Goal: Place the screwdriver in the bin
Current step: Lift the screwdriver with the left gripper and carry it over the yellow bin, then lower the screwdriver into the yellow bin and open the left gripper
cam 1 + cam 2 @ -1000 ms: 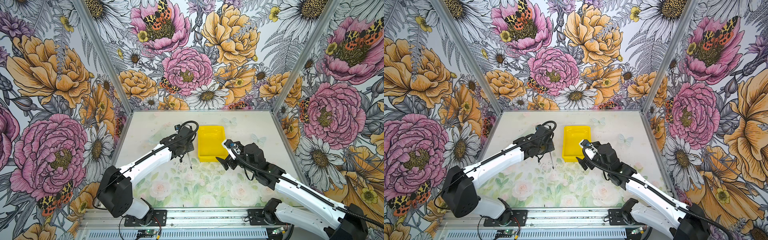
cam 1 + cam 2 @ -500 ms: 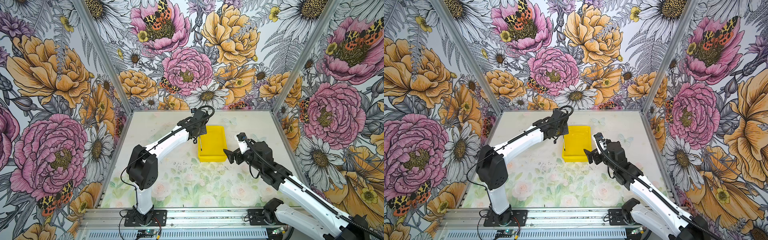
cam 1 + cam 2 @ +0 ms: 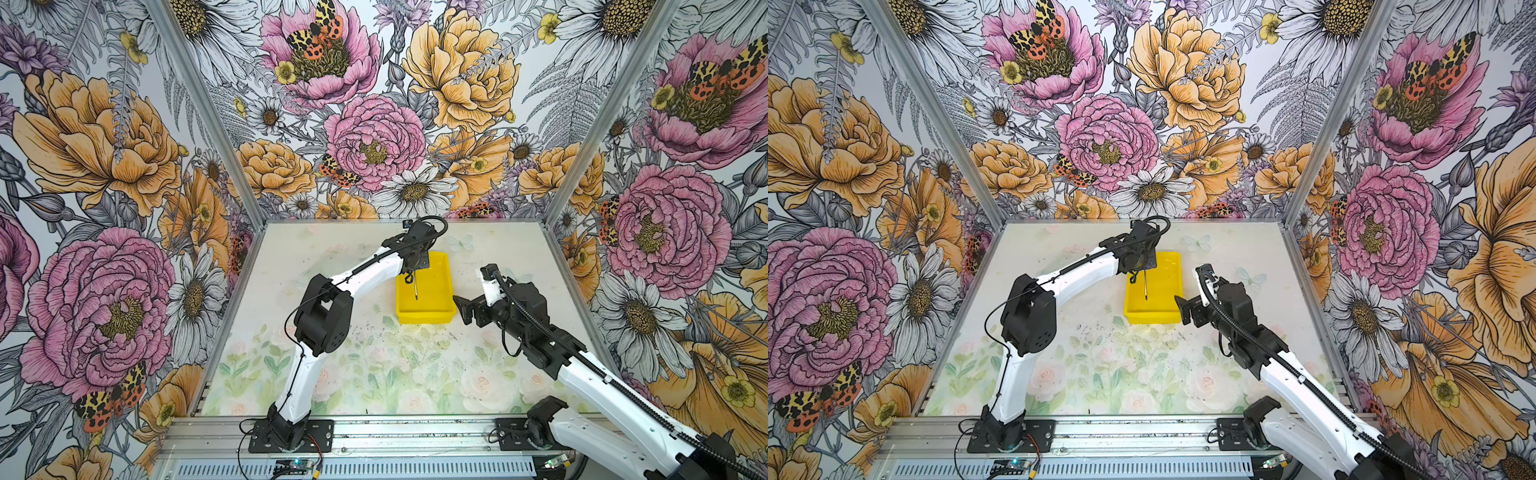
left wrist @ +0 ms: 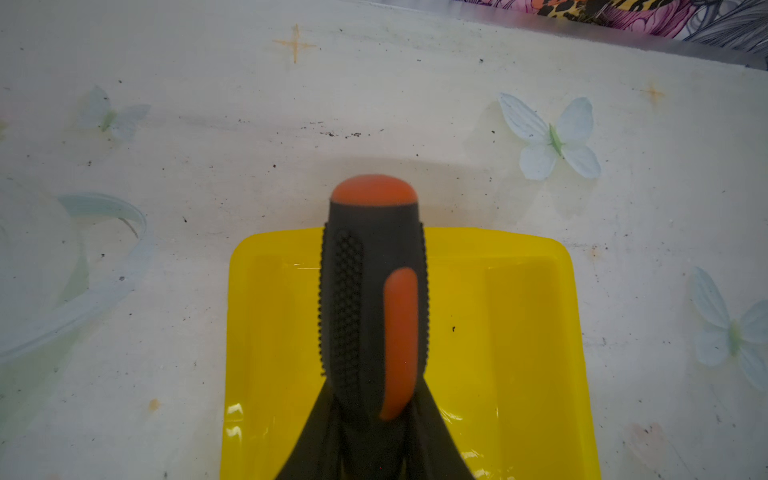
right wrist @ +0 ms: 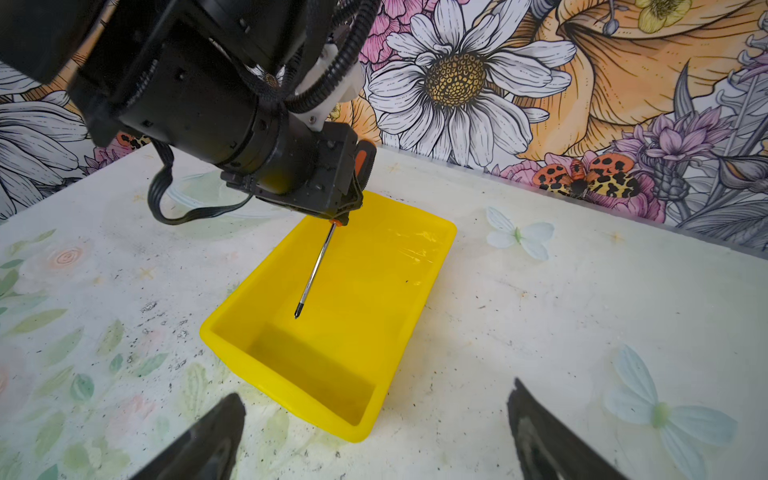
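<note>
My left gripper [image 3: 410, 275] is shut on the screwdriver [image 3: 414, 287] and holds it above the yellow bin [image 3: 444, 309], which lies on the table in both top views. The thin silvery shaft [image 5: 315, 270] slants down into the bin [image 5: 232, 332] with its tip clear of the floor. In the left wrist view the orange-and-black handle [image 4: 374, 299] sticks out past the shut jaws, over the bin's far rim [image 4: 498, 239]. My right gripper [image 3: 462, 308] stands open just right of the bin's near right corner, with nothing between its fingers [image 5: 216, 432].
The bin [image 3: 1173, 318] sits mid-table toward the back wall. The tabletop has printed flowers and butterflies and dark specks in front of the bin. Patterned walls close the table on three sides. Both arm bases stand on the metal rail [image 3: 415, 432] at the front.
My left arm has carried the screwdriver back and to the right, from left of the bin to above it. My right gripper has drawn back to the right of the bin.
</note>
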Tool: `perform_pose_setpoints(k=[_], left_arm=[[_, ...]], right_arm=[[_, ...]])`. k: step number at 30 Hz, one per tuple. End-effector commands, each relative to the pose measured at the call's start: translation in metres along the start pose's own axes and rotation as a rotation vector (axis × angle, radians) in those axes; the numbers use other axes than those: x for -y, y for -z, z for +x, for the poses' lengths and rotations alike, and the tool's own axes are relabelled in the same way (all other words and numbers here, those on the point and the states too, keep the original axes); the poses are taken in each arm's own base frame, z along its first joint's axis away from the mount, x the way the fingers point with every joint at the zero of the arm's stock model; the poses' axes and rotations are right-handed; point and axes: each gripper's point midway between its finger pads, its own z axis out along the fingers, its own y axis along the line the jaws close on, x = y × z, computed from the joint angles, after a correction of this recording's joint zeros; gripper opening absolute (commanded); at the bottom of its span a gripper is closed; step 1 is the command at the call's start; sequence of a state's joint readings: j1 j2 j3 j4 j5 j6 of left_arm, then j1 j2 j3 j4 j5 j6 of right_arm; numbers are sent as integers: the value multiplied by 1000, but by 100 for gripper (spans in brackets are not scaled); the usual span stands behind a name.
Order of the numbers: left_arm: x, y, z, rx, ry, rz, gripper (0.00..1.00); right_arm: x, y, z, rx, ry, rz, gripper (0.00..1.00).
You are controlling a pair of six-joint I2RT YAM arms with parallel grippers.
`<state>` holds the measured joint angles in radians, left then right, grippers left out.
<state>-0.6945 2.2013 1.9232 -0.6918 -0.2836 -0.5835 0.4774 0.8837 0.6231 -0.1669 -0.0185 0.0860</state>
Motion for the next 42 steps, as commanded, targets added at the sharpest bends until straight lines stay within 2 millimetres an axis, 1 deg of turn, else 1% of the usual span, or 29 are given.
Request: perform_pose_setpoints(k=[1, 8, 12, 20, 25, 26, 29, 32, 34, 38, 39, 42], left_arm=[[11, -8, 4, -5, -14, 18, 15], [11, -32, 29, -77, 6, 18, 16], [10, -42, 41, -105, 13, 12, 16], [3, -63, 58, -141, 12, -17, 16], [3, -70, 62, -147, 9, -22, 17], [7, -71, 66, -168, 10, -1, 17], [6, -74, 70, -178, 11, -2, 18], [8, -69, 68, -171, 8, -1, 17], [8, -61, 61, -150, 9, -1, 17], [22, -41, 45, -112, -2, 39, 16], [21, -37, 38, -84, -8, 24, 16], [27, -29, 34, -72, -9, 40, 16]], right_arm=[[5, 3, 0, 10, -15, 21, 100], [8, 1, 6, -3, -15, 32, 99], [9, 1, 8, -8, -15, 38, 99], [11, 1, 9, -10, -17, 48, 100], [11, 1, 9, -11, -17, 47, 99], [11, 1, 9, -12, -18, 47, 100], [11, 1, 8, -9, -18, 49, 99], [12, 2, 8, -7, -17, 53, 100], [12, 2, 7, -5, -16, 54, 99], [13, 2, 8, -7, -18, 55, 99], [13, 2, 8, -6, -18, 57, 99], [13, 2, 8, -4, -18, 58, 100]])
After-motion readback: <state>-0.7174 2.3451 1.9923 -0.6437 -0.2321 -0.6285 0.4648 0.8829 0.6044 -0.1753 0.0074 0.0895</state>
